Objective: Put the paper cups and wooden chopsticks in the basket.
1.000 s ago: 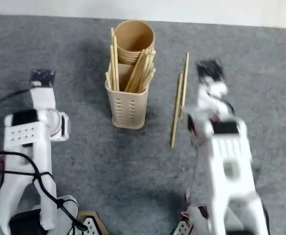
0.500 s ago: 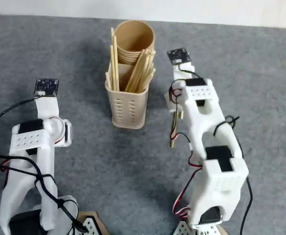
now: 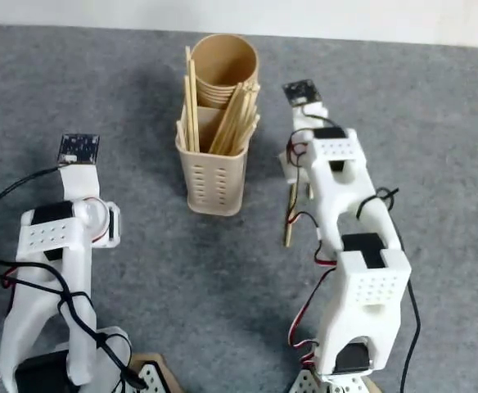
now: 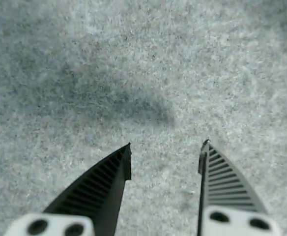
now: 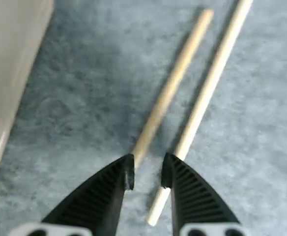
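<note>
A beige slotted basket (image 3: 214, 176) stands at the middle back, holding stacked paper cups (image 3: 223, 65) and several wooden chopsticks (image 3: 235, 123). Two loose chopsticks (image 3: 290, 214) lie on the carpet to its right, mostly under the right arm (image 3: 333, 172). In the right wrist view my right gripper (image 5: 147, 172) hovers low over them, open by a narrow gap. One chopstick (image 5: 175, 83) ends at one fingertip; the other chopstick (image 5: 212, 73) runs under the other fingertip, its end showing in the gap. My left gripper (image 4: 165, 147) is open over bare carpet.
The left arm (image 3: 59, 237) stands well to the left of the basket. The basket's wall (image 5: 11, 64) is close beside the right gripper. Grey carpet covers the table, with a pale wall strip along the far edge.
The right arm has swung in from the right and now lies over the two loose chopsticks. The left arm has shifted slightly.
</note>
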{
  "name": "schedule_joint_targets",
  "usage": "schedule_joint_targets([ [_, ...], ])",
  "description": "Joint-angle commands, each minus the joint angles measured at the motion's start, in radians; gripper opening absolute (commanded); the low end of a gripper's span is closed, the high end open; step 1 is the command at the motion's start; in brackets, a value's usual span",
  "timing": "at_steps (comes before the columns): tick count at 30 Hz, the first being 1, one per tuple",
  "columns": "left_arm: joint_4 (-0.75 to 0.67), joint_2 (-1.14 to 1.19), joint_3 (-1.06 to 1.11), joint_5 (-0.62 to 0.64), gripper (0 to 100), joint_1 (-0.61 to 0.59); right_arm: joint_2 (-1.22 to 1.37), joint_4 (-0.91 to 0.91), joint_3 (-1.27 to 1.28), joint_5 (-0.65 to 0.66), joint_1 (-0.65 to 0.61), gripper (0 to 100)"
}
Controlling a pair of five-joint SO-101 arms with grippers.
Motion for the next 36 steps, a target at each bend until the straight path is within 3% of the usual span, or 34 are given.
schedule_joint_targets([
  [1,-0.029,-0.028,-0.002,-0.008,23,-0.002,-0.102,0.053,-0.076,0.006,0.008,12.2],
  [5,-0.026,-0.028,-0.002,-0.008,23,-0.002,-0.088,0.048,-0.081,0.009,0.019,19.4],
  [14,-0.028,-0.028,-0.002,-0.008,23,-0.002,0.097,-0.005,-0.093,0.103,0.035,19.5],
  [29,-0.028,-0.028,-0.002,-0.008,23,-0.002,-0.099,-0.007,-0.082,0.114,0.008,20.0],
  [36,-0.028,-0.028,-0.002,-0.008,23,-0.002,0.012,0.005,-0.061,0.120,-0.013,20.0],
])
